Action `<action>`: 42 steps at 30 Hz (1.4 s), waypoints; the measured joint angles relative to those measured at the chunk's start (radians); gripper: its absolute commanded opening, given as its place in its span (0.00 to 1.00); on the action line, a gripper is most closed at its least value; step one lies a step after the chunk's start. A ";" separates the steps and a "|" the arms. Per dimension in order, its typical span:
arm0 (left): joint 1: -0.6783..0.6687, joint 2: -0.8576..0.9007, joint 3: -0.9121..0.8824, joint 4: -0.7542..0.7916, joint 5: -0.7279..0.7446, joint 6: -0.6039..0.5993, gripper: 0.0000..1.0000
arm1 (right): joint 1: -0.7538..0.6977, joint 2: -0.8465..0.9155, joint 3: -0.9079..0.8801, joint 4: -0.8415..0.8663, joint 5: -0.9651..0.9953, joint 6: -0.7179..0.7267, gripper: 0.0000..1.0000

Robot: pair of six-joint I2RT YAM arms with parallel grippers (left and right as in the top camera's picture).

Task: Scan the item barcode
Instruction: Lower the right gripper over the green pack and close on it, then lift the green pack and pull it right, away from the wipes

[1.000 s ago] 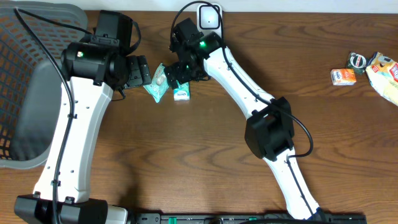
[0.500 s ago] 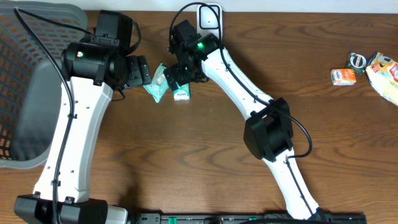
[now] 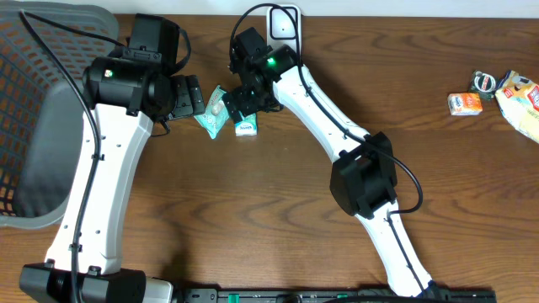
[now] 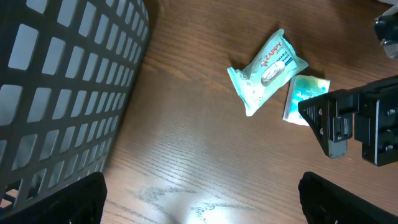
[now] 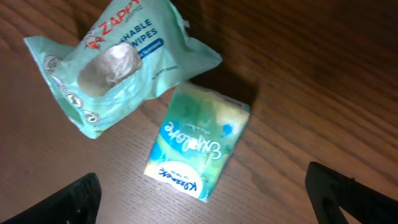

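On the brown wooden table (image 3: pixel 253 210), the biggest item was a dark grey plastic mesh basket (image 3: pixel 34 67) at the far left edge. Next to it stood the white-and-black left arm (image 3: pixel 101 185); the white-and-black right arm (image 3: pixel 320 105) reached diagonally up from the front edge toward the back.

Left gripper (image 3: pixel 187 95): fingers spread wide, nothing between them, parked just left of the packets and not touching them. Right gripper (image 3: pixel 240 99): also spread wide and empty, hanging over the packets. Its wrist camera showed both fingertips at the bottom corners of the frame, clear of everything.

A white rounded-square device (image 3: pixel 284 23) with a black outline sat at the back edge, just behind the right gripper.

A teal soft plastic wipes packet (image 3: pixel 211 112) lay flat between the two grippers, label up. A small green-and-blue tissue pack (image 3: pixel 246 126) lay flat just to its right, the two nearly touching at one corner. No barcode could be made out on either.

Well apart at the far right edge sat a yellow-and-white bag (image 3: pixel 522 101), a small orange pack (image 3: pixel 464 103) and a dark round-topped item (image 3: pixel 485 81).
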State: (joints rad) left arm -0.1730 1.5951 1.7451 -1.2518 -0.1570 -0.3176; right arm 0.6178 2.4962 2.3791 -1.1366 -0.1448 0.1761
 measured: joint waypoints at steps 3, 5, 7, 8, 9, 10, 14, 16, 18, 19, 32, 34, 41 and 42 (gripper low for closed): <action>0.000 0.000 0.000 0.000 0.000 0.000 0.98 | 0.001 0.000 0.000 0.001 0.014 0.000 0.99; 0.000 0.000 0.000 0.000 0.000 0.000 0.98 | 0.002 0.000 0.000 0.000 0.021 0.005 0.99; 0.000 0.000 0.000 0.000 0.000 0.000 0.98 | 0.002 0.000 0.000 -0.001 0.025 0.016 0.92; 0.000 0.000 0.000 0.000 0.000 0.000 0.98 | 0.002 0.000 0.000 -0.003 0.027 0.023 0.87; 0.000 0.000 0.000 0.000 0.000 0.000 0.98 | 0.002 0.000 0.000 -0.004 0.029 0.029 0.81; 0.000 0.000 0.000 0.000 0.000 0.000 0.98 | 0.002 0.000 0.000 -0.004 0.030 0.035 0.75; 0.000 0.000 0.000 0.000 0.000 0.000 0.98 | 0.004 0.000 0.000 -0.004 0.035 0.058 0.53; 0.000 0.000 0.000 0.000 0.000 0.000 0.98 | 0.007 0.000 0.000 -0.003 0.034 0.073 0.50; 0.000 0.000 0.000 0.000 0.000 0.000 0.98 | 0.008 0.001 0.000 0.002 0.034 0.087 0.43; 0.000 0.000 0.000 0.000 0.000 0.000 0.98 | 0.008 0.002 0.000 0.004 0.034 0.089 0.39; 0.000 0.000 0.000 0.000 0.000 0.000 0.98 | 0.028 0.063 -0.001 0.053 0.032 0.109 0.01; 0.000 0.000 0.000 0.000 0.000 0.000 0.98 | 0.030 0.079 -0.001 0.058 0.031 0.109 0.01; 0.000 0.000 0.000 0.000 0.000 0.000 0.98 | 0.032 0.097 0.000 0.058 0.066 0.109 0.01; 0.000 0.000 0.000 0.000 0.000 0.000 0.98 | 0.033 0.097 0.000 0.051 0.084 0.109 0.01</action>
State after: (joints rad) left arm -0.1730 1.5951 1.7451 -1.2514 -0.1570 -0.3176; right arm 0.6506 2.5935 2.3791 -1.0859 -0.0608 0.2855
